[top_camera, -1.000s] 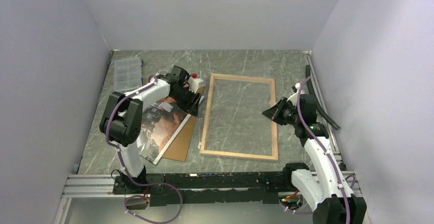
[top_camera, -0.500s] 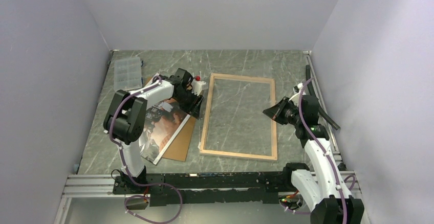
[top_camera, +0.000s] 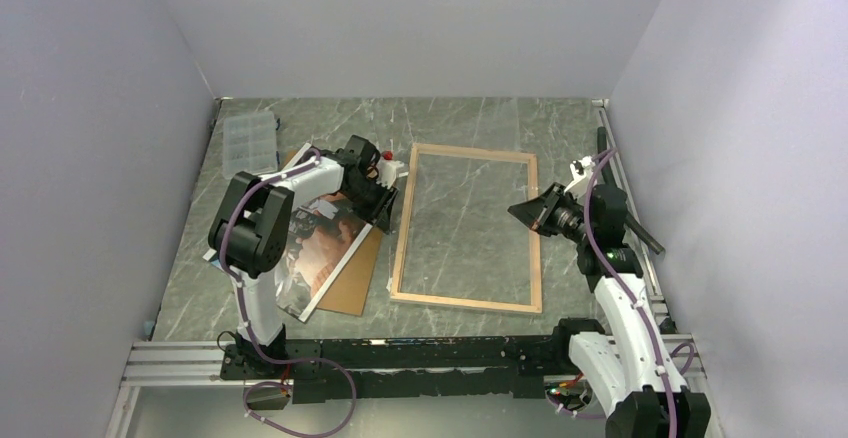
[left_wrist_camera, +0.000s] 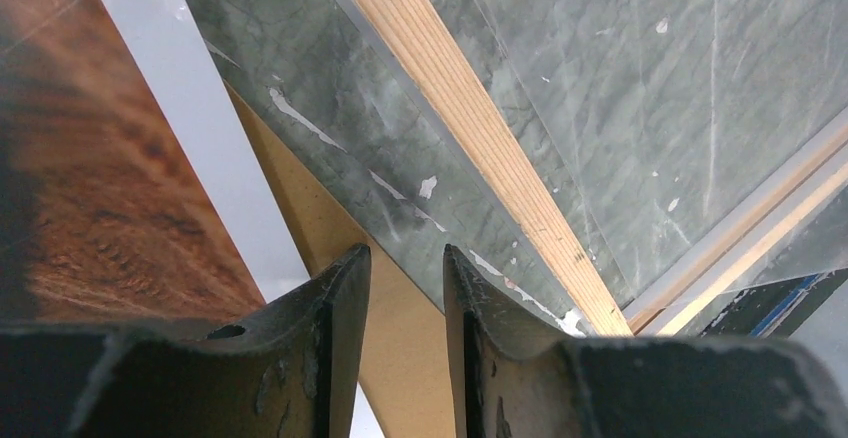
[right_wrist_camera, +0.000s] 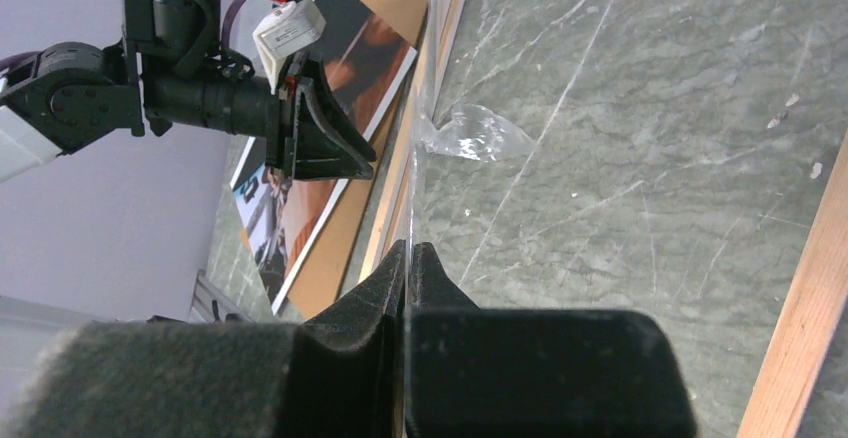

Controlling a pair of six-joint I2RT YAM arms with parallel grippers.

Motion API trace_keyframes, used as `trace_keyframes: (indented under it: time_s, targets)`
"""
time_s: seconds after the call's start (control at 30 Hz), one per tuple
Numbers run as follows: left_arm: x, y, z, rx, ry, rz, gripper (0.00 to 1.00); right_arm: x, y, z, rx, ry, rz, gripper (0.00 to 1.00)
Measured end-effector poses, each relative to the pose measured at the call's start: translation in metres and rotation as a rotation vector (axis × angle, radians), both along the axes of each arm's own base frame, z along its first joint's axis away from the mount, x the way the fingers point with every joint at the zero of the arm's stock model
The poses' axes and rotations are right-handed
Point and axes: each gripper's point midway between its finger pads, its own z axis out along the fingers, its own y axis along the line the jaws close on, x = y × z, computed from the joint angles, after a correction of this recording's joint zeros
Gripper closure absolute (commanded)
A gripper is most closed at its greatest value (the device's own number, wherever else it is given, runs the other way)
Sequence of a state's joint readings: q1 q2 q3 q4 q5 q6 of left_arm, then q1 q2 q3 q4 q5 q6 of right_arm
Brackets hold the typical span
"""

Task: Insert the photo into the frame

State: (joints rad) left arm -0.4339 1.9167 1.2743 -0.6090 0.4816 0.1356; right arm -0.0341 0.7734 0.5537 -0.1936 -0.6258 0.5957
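Lying on a brown board point(top_camera: 355, 283), the thin photo point(top_camera: 320, 243) neighbours the wooden frame point(top_camera: 465, 303).

Photo point(top_camera: 318, 250): part short of far end at 12 o'clock hidden under left arm point(top_camera: 300, 173); in left wrist view cut off at 9 o'clock edge.
Backing board point(top_camera: 355, 280): mostly hidden beneath Photo.
Frame point(left_wrist_camera: 470, 128): only one corner in left wrist view, rest cut off.
Clear box point(top_camera: 248, 143): contents too small to tell.
Left fingers point(left_wrist_camera: 335, 338): whether tips touch Backing board, cannot tell.
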Motion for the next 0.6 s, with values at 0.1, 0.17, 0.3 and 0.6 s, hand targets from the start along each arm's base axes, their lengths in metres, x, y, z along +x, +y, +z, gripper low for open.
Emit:
trace_keyframes:
  time_s: [0.1, 0.17, 0.3, 0.6]
  targets:
    - [0.000, -0.001, -0.001, 0.001, 0.002, -0.002, 0.63, 0.003, 0.001, -0.002, 0.003, 0.004, 0.008, 1.00]
    - [0.000, -0.001, -0.002, 0.001, 0.003, -0.001, 0.63, 0.005, 0.001, -0.004, 0.004, 0.013, 0.007, 1.00]
    - [0.000, -0.001, -0.001, -0.002, 0.004, -0.002, 0.64, 0.006, 0.000, -0.010, 0.015, 0.024, 0.001, 1.00]
    - [-0.005, -0.009, 0.000, -0.019, 0.007, -0.024, 0.65, 0.005, 0.001, -0.023, 0.051, 0.056, -0.021, 1.00]
